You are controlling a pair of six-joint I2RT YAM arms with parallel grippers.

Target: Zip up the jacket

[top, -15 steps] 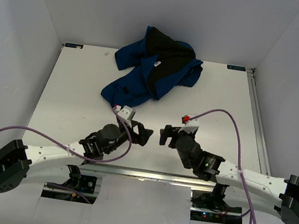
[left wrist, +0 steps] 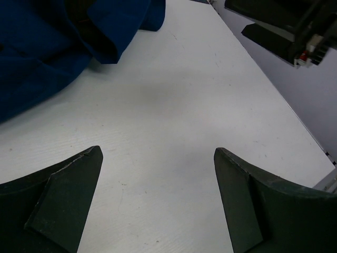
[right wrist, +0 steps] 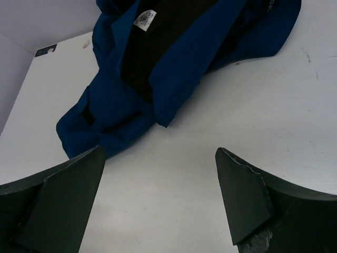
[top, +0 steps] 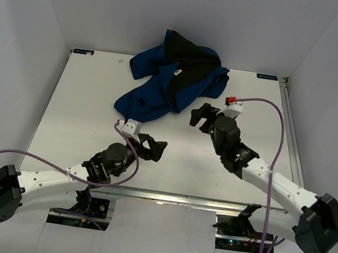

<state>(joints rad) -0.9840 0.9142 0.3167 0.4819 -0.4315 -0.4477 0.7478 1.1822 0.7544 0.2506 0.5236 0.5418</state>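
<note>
The jacket [top: 145, 95] lies crumpled at the back middle of the white table [top: 77, 107], royal blue with its black lining and a small white label [top: 178, 72] facing up. My right gripper [top: 195, 116] hovers open just right of the jacket's near hem, touching nothing. In the right wrist view the jacket [right wrist: 105, 105] and label [right wrist: 145, 19] lie ahead of the open gripper [right wrist: 160, 151]. My left gripper [top: 157, 150] stands open over bare table, nearer than the jacket. The left wrist view shows the gripper [left wrist: 158, 152] empty, the jacket [left wrist: 47, 47] at upper left.
White walls enclose the table on three sides. A metal rail [top: 290, 118] runs along the right edge. Purple cables [top: 272, 109] loop from both wrists. The right arm's wrist [left wrist: 284, 26] shows at the upper right of the left wrist view.
The right arm has reached forward, carrying its open gripper up to the jacket's near hem. The left arm has shifted slightly left and back. Both grippers stay open.
</note>
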